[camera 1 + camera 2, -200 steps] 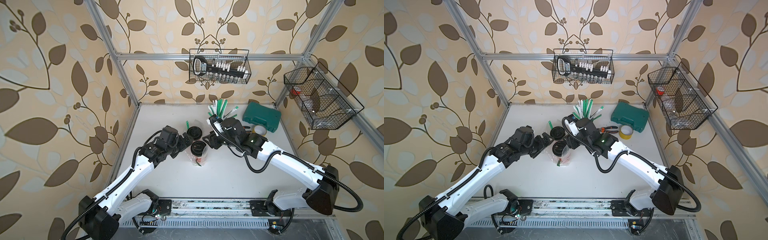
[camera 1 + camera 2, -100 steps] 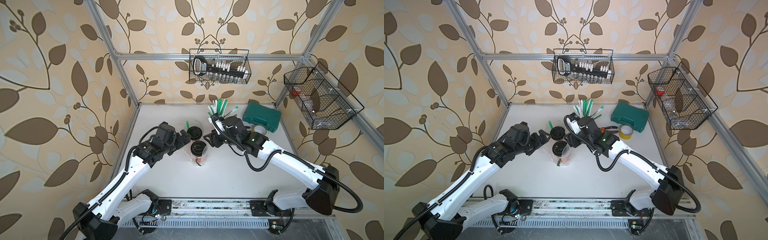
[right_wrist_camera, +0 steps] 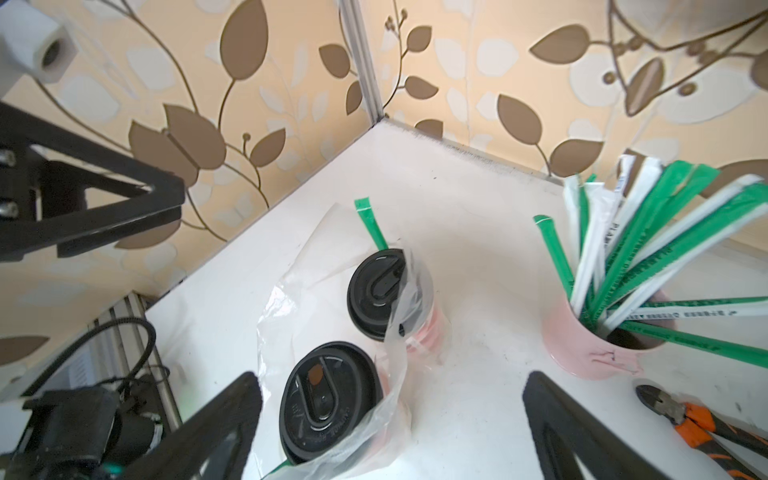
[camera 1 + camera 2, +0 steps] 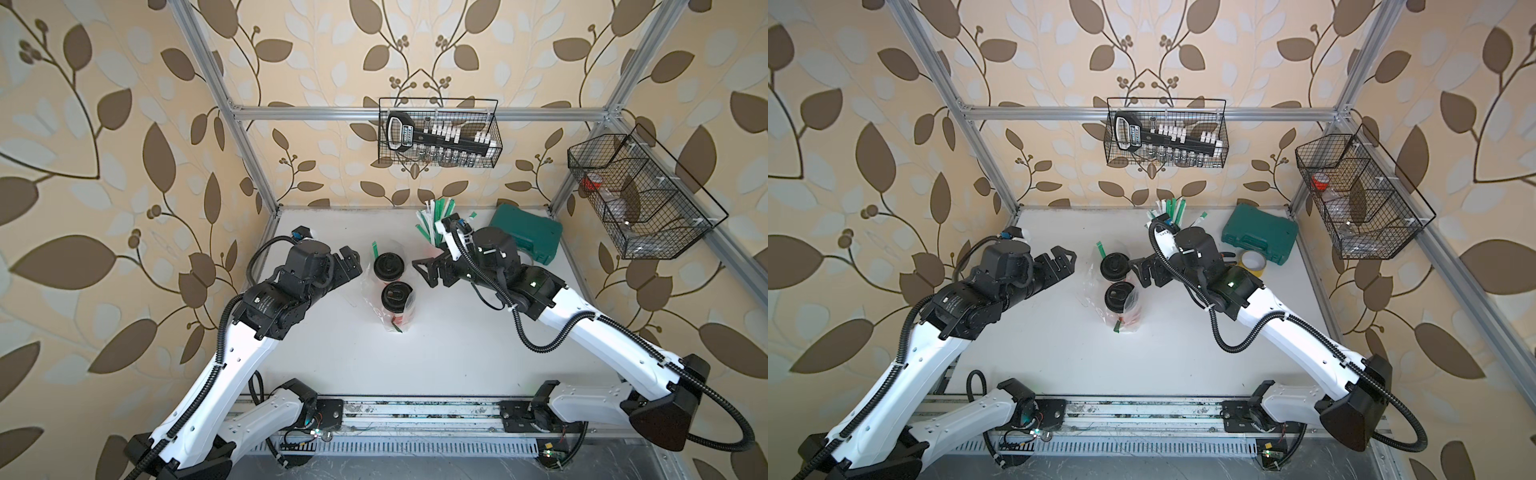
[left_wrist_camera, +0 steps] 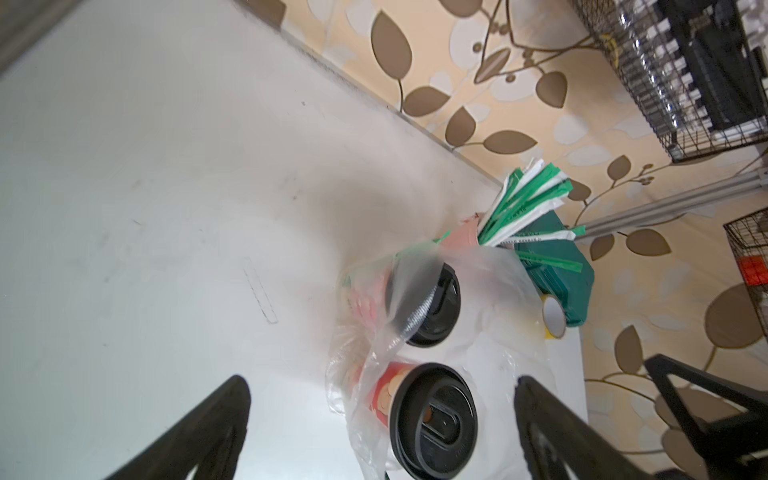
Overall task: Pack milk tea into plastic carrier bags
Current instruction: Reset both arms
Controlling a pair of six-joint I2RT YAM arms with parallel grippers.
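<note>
Two milk tea cups, red with black domed lids, stand upright side by side mid-table: the far one [image 4: 388, 266] [image 4: 1113, 266] and the near one [image 4: 395, 296] [image 4: 1117, 296]. The plastic carrier bag [image 4: 376, 297] [image 4: 1090, 286] is clear and slumps around both cups. Its film lies partly over the lids [image 5: 428, 307] [image 3: 328, 401]. A green straw [image 4: 375, 250] sticks up from the bag by the far cup. My left gripper [image 4: 351, 259] [image 5: 382, 386] is open just left of the bag. On the bag's right side, my right gripper [image 4: 424, 272] [image 3: 392, 381] is open too. Neither gripper holds anything.
A pink cup of green-white straws [image 3: 582, 345] [image 4: 434, 224] stands behind my right gripper. A green case [image 4: 525, 239], a yellow tape roll [image 4: 1252, 262] and orange-handled pliers [image 3: 698, 415] lie at the back right. Wire baskets [image 4: 438, 133] [image 4: 636, 195] hang on the walls.
My right gripper's jaws have spread wide beside the bag. The left gripper has drawn back a little to the left, still open. The cups and the bag stay in place.
</note>
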